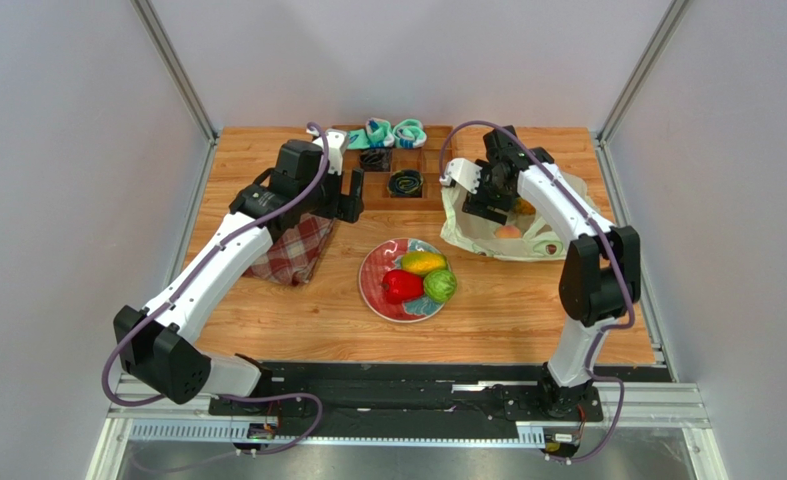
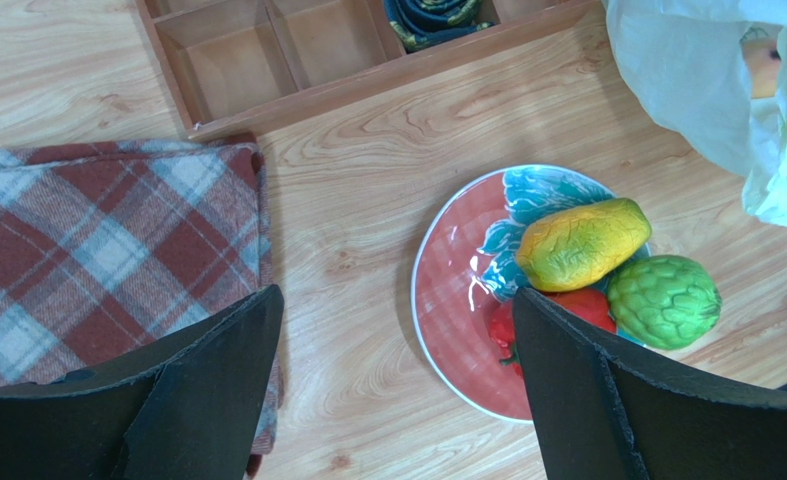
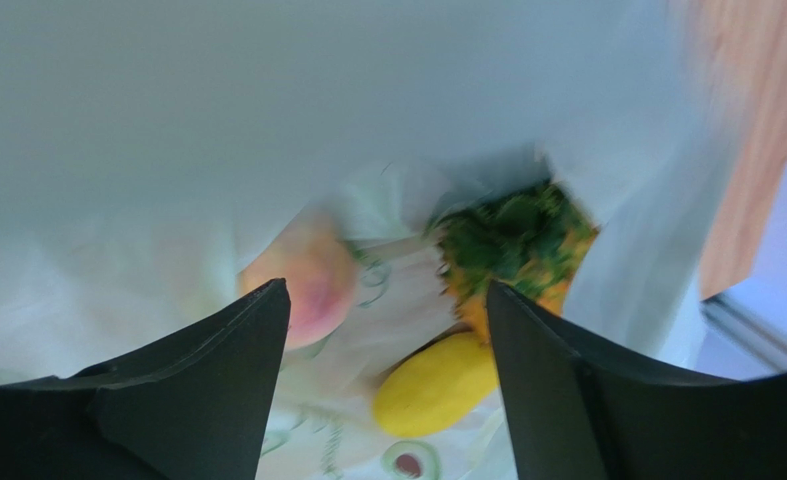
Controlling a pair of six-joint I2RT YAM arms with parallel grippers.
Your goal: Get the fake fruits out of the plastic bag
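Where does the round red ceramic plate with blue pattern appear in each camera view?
Top external: round red plate, table centre.
Left wrist: plate, right of centre, low.
Right wrist: not in it.
Shared landmark: crinkly translucent white plastic bag, right of the plate; top-right corner in left wrist, fills right wrist.

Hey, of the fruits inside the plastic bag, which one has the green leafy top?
The pineapple, orange-yellow with a dark green crown. The peach and the smooth yellow fruit beside it have none.
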